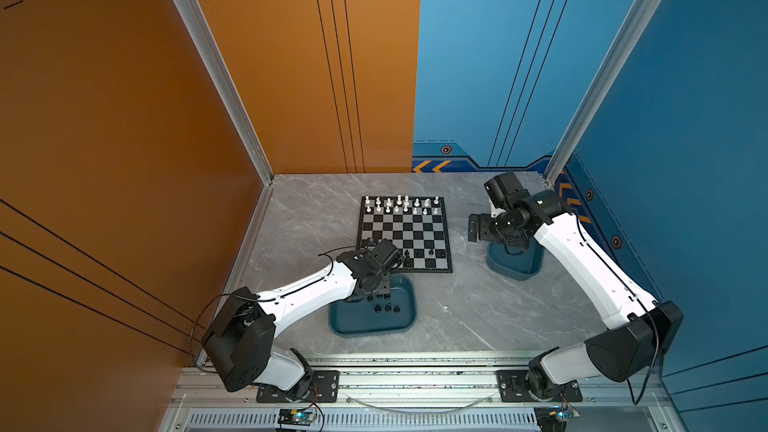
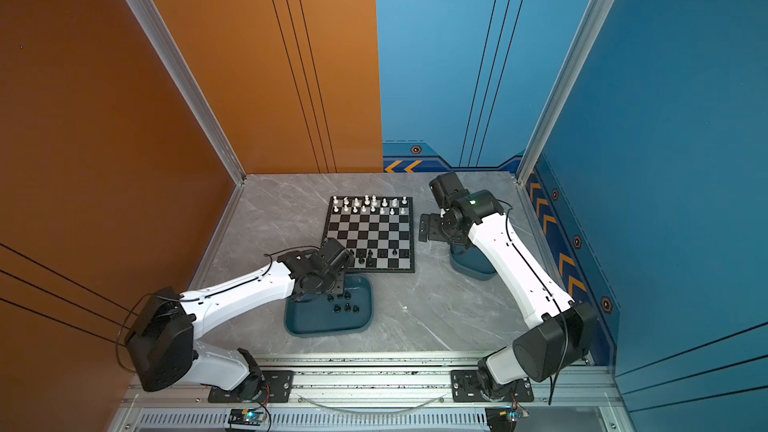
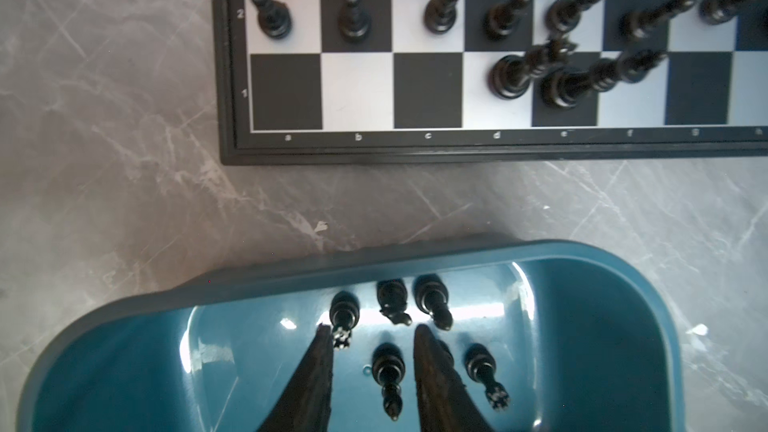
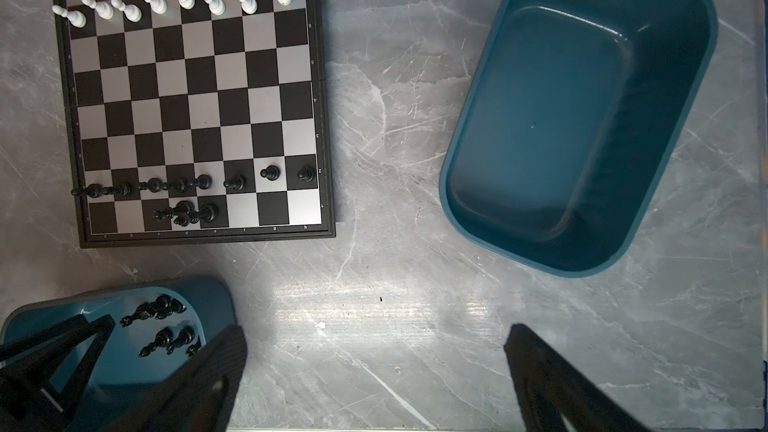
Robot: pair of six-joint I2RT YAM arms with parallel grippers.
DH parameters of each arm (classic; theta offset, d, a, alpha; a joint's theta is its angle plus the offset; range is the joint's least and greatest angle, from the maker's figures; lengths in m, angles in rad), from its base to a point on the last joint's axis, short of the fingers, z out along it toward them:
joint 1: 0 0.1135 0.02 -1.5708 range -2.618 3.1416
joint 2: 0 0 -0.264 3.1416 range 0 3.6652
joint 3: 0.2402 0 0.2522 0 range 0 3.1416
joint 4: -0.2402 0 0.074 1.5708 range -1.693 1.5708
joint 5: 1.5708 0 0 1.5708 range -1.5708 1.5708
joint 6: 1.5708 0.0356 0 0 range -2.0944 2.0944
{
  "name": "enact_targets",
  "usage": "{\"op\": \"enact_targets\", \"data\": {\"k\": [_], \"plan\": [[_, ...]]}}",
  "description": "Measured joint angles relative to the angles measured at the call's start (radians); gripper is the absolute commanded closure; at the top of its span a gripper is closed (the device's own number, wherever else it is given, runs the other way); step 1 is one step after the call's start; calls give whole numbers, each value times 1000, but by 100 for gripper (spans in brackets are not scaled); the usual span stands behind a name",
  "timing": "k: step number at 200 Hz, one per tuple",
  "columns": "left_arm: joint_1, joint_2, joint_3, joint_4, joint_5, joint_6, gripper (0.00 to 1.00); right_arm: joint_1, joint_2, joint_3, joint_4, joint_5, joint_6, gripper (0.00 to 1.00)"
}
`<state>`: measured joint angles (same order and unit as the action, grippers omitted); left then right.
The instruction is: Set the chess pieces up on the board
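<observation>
Left pincer (image 3: 372, 328), narrowly parted, is above the black pieces (image 3: 388, 367) inside the tray (image 3: 582, 249); right pincer (image 4: 376, 338) spread wide over open worktop (image 4: 395, 201).

near tray (image 1: 353, 329) holding chessmen (image 1: 387, 308) lies just before the board (image 1: 405, 230), second tray (image 1: 519, 268) to its right

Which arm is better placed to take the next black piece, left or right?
Left. The left gripper hangs over the tray of black pieces, nothing between its fingers. The right gripper is open above bare table, near the empty tray.
</observation>
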<state>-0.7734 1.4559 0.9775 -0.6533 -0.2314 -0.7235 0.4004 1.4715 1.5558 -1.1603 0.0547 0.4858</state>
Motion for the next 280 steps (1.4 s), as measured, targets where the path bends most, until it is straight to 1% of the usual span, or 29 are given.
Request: {"op": "enact_targets", "data": {"k": [31,71,181,280], "plan": [[-3,21,46,-1,11,13,65,-8,-1,0,0,1,0,0],[-33,64,100,7,34,26,66,-9,-1,0,0,1,0,0],[-61,156,108,7,87,27,69,-21,-27,-47,0,1,-11,0],[-64,174,108,7,105,27,69,-37,-46,-64,0,1,-11,0]]}}
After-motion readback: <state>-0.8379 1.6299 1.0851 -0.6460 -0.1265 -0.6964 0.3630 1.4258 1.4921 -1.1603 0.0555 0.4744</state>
